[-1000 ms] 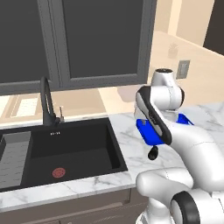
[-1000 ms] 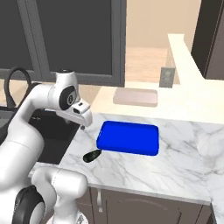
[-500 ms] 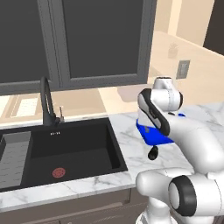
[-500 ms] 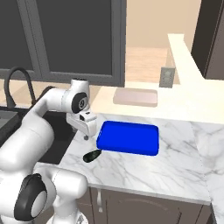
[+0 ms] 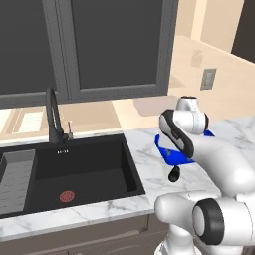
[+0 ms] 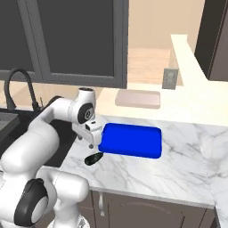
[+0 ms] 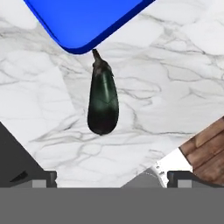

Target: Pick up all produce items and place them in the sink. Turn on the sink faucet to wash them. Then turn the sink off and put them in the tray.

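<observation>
Eggplant (image 7: 103, 104) is lying flat on the marble desk (image 7: 175, 78), its stem tip just touching the rounded corner of the blue tray (image 7: 83, 22), near the desk's front edge and just to the right of the sink (image 5: 74, 169). The fingers (image 7: 109, 177) are hanging above it, spread wide and gripping nothing. Judging by its glossy dark skin, it is probably going to feel smooth and somewhat slippery, firm but easy to bruise, and fairly light. The rounded body may roll if pushed from one side. Closing across the thick middle of the body, crosswise to its length, is looking safest; the thin stem is offering too little to hold.
</observation>
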